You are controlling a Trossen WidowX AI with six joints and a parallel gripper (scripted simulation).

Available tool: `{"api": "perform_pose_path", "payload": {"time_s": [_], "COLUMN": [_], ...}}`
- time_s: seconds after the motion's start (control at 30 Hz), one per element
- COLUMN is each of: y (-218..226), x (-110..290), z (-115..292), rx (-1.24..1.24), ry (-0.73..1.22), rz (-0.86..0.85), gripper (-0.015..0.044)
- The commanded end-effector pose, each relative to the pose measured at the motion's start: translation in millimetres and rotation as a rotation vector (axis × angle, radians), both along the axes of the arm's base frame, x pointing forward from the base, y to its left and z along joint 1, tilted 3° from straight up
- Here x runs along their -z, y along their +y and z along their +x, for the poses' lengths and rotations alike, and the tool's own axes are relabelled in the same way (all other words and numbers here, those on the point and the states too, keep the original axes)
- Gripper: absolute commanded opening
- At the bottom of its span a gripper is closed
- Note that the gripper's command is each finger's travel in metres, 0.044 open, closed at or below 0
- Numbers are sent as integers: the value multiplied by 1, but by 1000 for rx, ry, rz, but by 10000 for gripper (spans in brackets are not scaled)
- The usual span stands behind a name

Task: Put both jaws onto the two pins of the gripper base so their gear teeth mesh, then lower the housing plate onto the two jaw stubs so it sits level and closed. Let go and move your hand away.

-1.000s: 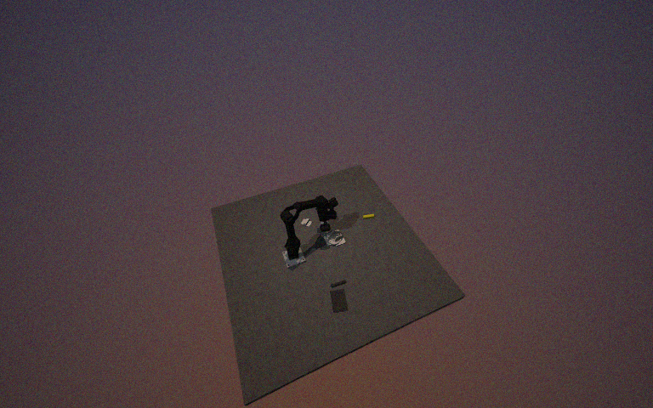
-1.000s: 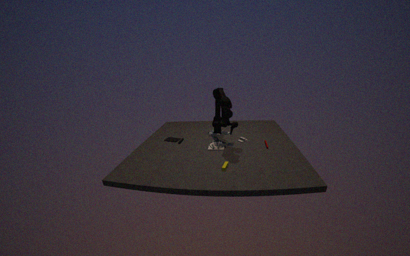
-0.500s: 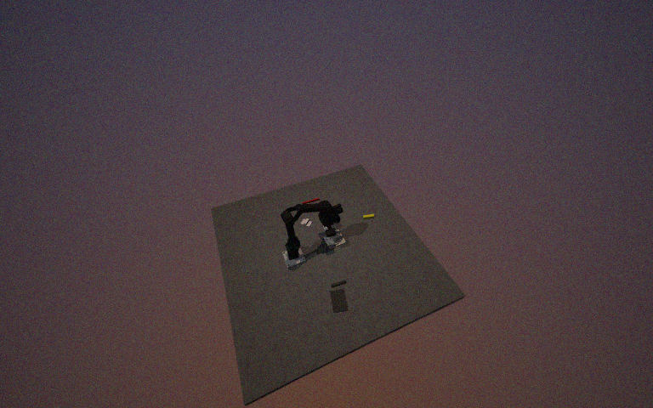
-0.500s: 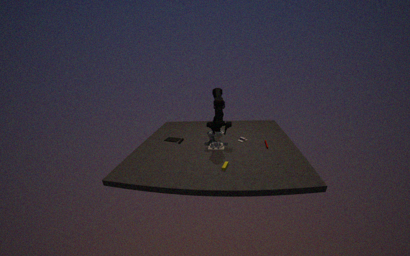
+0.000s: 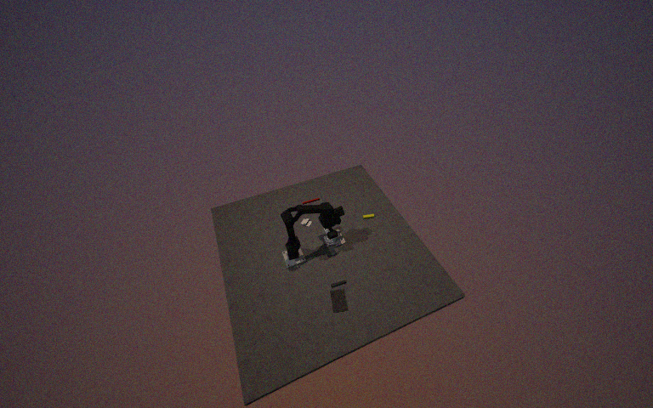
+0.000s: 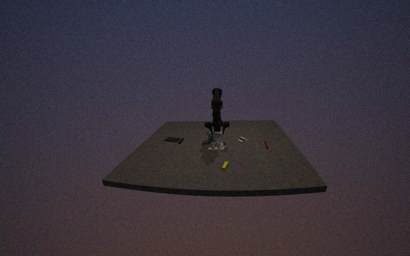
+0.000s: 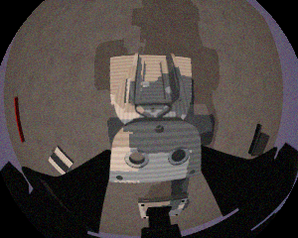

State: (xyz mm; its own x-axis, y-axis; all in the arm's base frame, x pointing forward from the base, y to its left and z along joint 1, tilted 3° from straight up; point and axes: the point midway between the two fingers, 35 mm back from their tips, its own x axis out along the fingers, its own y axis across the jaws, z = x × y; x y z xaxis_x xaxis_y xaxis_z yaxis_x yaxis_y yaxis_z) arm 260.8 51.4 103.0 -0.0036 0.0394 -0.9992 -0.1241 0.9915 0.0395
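Observation:
My gripper point(image 5: 332, 233) point(image 6: 217, 132) point(image 7: 155, 153) is shut on the housing plate point(image 6: 215, 134) point(image 7: 159, 142), a grey-white plate with two large round holes, held by its side edges. The plate looks about level and hangs above the table. The gripper base point(image 5: 338, 242) point(image 6: 211, 148) point(image 7: 117, 71) lies below and a little beyond the plate in the wrist view. Two long jaws stand on it, the left jaw point(image 7: 134, 81) and the right jaw point(image 7: 174, 81), roughly parallel. The housing plate hides the near part of the base, so the pins and gear mesh cannot be made out.
A red bar point(image 5: 310, 201) point(image 6: 266, 144) point(image 7: 18, 123) and two small white blocks point(image 6: 243, 138) lie to one side. A yellow block point(image 5: 368, 216) point(image 6: 225, 165) lies beyond the base. A dark bar point(image 5: 338, 284) point(image 6: 181, 141) and dark pad point(image 5: 339, 301) point(image 6: 171, 139) lie opposite the red bar.

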Motion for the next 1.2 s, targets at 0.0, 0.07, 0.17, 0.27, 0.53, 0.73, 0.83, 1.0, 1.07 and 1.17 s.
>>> {"api": "perform_pose_path", "payload": {"time_s": [0.0,0.07,0.17,0.27,0.53,0.73,0.83,1.0,1.07,1.17], "y": [-1,-1,-1,-1,-4,-8,-8,-8,-8,-8], "x": [1,1,1,1,1,1,1,1,1,1], "z": [-1,-1,-1,-1,-2,-3,-3,-3,-3,-3], "rx": [-6,-6,-23,-23,-23,-22,-22,-22,-22,-22], "ry": [1,1,1,1,1,1,1,1,1,1], "rz": [-2,-2,-2,-2,-3,-3,-3,-3,-3,-3], "gripper": [351,351,351,351,351,351,351,351,351,351]}}
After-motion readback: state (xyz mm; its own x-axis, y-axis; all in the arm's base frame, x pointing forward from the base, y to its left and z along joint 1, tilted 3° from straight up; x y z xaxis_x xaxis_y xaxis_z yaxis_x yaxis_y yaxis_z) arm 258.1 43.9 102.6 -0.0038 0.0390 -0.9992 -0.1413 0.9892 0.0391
